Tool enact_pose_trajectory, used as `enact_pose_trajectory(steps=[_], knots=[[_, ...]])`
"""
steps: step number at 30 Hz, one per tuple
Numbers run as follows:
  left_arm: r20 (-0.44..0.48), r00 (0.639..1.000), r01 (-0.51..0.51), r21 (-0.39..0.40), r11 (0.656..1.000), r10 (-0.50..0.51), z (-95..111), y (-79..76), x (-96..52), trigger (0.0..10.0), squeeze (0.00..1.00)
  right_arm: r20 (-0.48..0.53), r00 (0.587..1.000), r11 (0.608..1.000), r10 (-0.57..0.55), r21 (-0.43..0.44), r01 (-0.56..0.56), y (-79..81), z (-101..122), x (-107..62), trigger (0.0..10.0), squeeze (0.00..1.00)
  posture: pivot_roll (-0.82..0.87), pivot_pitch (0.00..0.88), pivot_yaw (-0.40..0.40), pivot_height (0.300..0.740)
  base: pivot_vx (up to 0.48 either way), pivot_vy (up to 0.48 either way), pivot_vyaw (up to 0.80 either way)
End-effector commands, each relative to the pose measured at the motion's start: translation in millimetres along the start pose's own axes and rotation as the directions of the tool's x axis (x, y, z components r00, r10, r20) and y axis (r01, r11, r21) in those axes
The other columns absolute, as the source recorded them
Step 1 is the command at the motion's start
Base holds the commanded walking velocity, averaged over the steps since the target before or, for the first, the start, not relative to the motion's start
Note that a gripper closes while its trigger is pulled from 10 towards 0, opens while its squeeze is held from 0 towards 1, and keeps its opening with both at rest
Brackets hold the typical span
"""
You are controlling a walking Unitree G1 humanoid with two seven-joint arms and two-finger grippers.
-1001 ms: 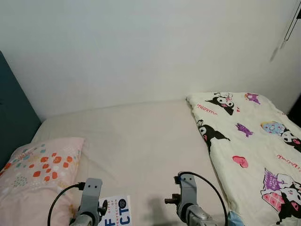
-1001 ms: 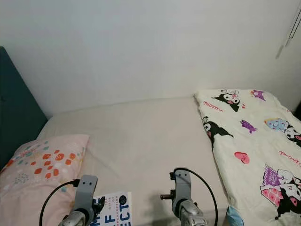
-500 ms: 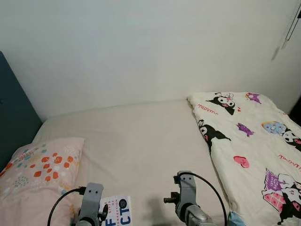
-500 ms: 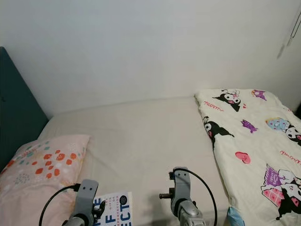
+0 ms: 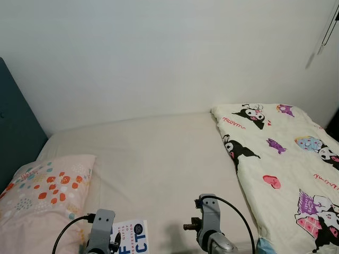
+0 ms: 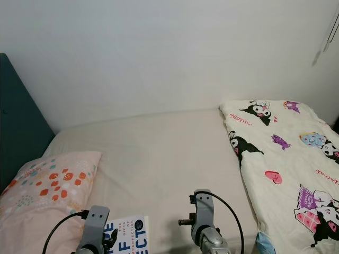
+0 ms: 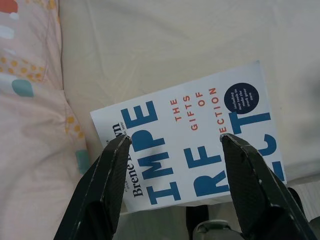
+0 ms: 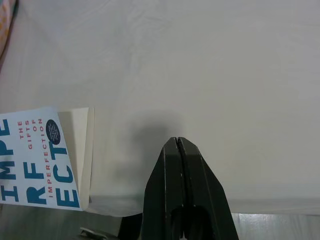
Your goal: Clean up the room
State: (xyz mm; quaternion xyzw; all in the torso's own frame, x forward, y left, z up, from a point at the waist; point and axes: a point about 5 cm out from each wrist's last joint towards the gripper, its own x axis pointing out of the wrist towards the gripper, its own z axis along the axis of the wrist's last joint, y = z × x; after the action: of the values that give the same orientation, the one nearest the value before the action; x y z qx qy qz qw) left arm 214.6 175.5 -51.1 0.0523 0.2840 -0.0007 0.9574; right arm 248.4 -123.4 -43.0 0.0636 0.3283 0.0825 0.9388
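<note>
Book [image 7: 195, 135]: white cover, blue and red lettering, lying flat at the near edge of the bed [image 5: 159, 159], just beside the pillow [image 5: 45, 196] and on the robot's left half of the mattress. Cover faces up; in the right wrist view its page block shows along one side, with one corner at the mattress edge.

Left gripper [image 7: 172, 140] sits directly above the book, jaws wide apart, one finger [image 7: 107, 185] over the cover's spine-side edge, the other over the big blue letters. Can't tell if the tips touch the cover. Nothing held.

Right gripper [image 8: 176, 142] is over bare sheet, off to the side of the book and well apart from it, fingers pressed together with no gap, nothing between them. It casts a soft shadow on the sheet ahead of the tips.

In the head views both wrists sit at the bottom edge, left wrist next to the book, right wrist nearer the quilt; black cable loops on each.

Pillow: pale pink with orange, teal and yellow dots, at the robot's left against a dark teal headboard [image 6: 16, 116]. Cream quilt [image 5: 280, 159] with cartoon prints covers the right part of the bed, its edge running from the wall side toward the robot. Middle of the bed is plain cream sheet, lightly wrinkled. White wall [image 5: 159, 53] behind; a thin cord [image 5: 323, 32] hangs at upper right
</note>
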Motion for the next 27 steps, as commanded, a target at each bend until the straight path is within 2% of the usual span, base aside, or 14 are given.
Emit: enact_pose_trajectory(steps=[1,13,27], knots=[[0.0,1.0,0.006,-0.009,1.0,-0.006,-0.7,-3.1,-0.3,10.0,0.0,-0.006,1.0,1.0,0.007,0.001,-0.007,2.4,-5.7,-1.4,10.0,0.0,0.06,0.0,-0.011,0.74,0.0,0.0,0.0],[0.01,1.0,0.012,0.003,1.0,-0.012,1.6,-4.3,0.8,10.0,0.0,-0.004,1.0,1.0,0.007,-0.009,-0.007,1.7,-5.8,-1.6,10.0,0.0,0.06,0.0,-0.016,0.74,0.0,0.0,0.0],[0.011,1.0,-0.005,0.018,1.0,0.004,4.4,3.3,2.6,10.0,0.0,-0.004,1.0,1.0,-0.001,-0.029,0.001,-2.1,-1.5,-0.6,10.0,0.0,0.05,0.0,-0.007,0.74,0.0,0.0,0.0]])
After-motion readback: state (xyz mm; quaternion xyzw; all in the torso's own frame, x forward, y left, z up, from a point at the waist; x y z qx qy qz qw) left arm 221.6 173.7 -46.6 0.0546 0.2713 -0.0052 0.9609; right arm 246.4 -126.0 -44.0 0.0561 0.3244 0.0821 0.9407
